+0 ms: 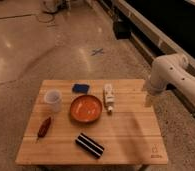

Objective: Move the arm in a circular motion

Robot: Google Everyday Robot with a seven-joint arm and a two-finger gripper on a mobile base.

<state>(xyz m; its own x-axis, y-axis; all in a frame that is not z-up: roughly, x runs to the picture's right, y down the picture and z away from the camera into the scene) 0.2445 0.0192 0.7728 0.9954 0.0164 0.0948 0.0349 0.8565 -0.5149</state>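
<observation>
The arm (pixel 172 75) is a glossy white, thick tubular limb coming in from the right, its rounded joint hovering over the right edge of the wooden table (pixel 131 130). Its lower end points down beside that edge, where the gripper (pixel 148 98) shows only as a dim grey shape. Nothing is visibly held.
On the table lie an orange bowl (pixel 86 108), a pale cup (pixel 53 99), a blue sponge (pixel 81 88), a white bottle (pixel 109 96), a red pepper-like item (pixel 43 127) and a black striped bar (pixel 89 145). A blue tape cross (pixel 97 51) marks the floor; a dark box (pixel 121 29) and a long ledge run at right.
</observation>
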